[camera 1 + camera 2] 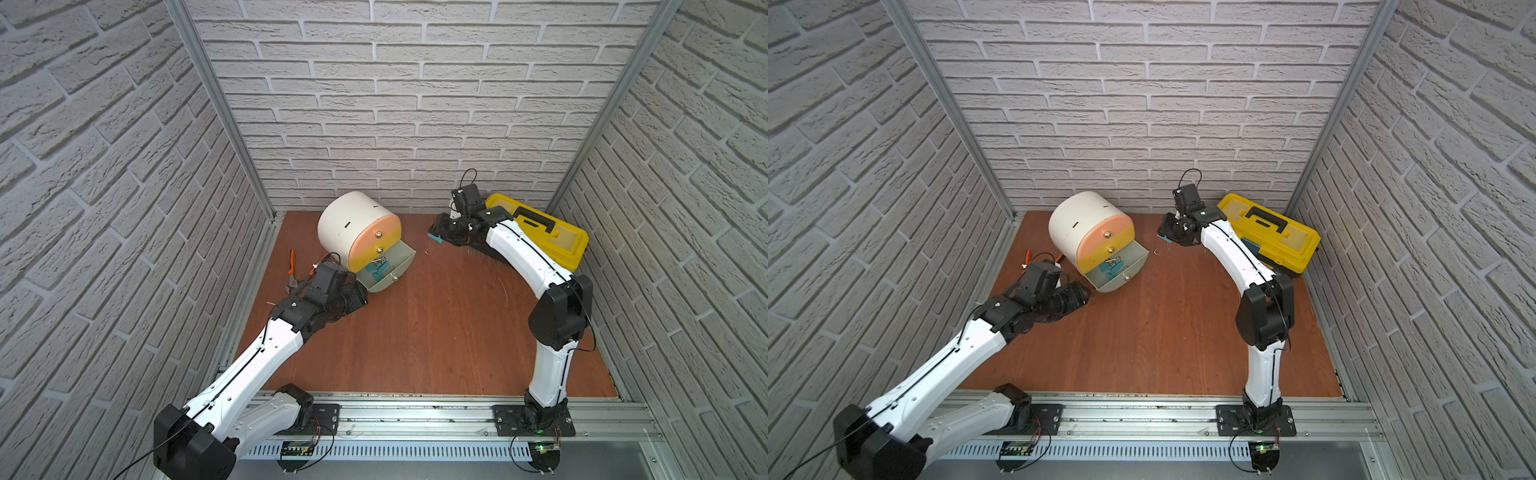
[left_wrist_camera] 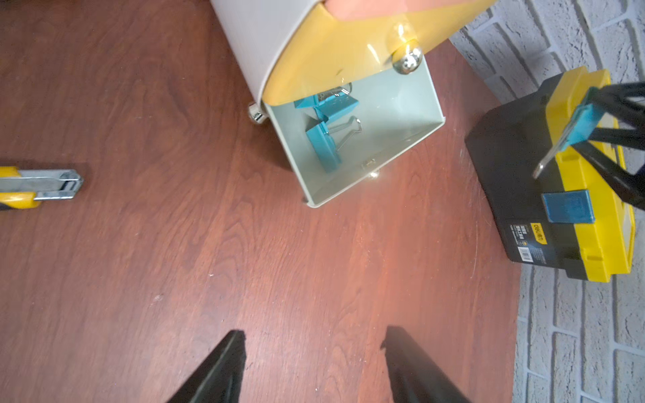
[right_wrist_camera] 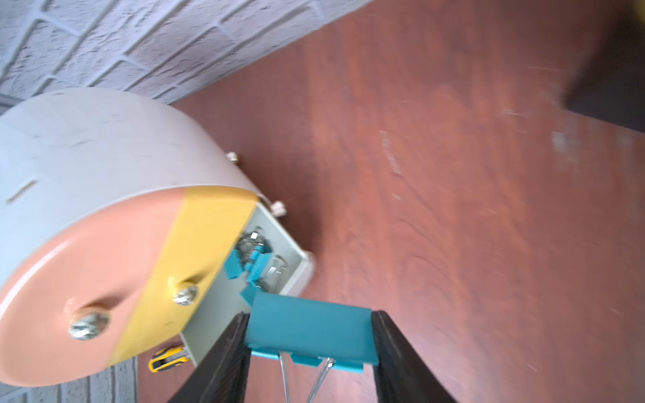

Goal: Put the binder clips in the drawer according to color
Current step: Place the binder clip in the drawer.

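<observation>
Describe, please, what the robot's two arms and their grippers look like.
Both the left arm and the right arm have smooth white shells joined by bulky black joints, with a thin black cable running along each shell. Each stands on a black plate bolted to a silver rail. The left gripper and right gripper have flat black fingers tapering to a point.

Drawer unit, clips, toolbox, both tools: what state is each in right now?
peach drawer: shut.
yellow drawer: shut.
grey-green drawer: pulled open, holding teal clips.
held teal clip: clamped by its sides.
right tool: shut on held teal clip.
left tool: open, empty.
toolbox: lid closed.
</observation>
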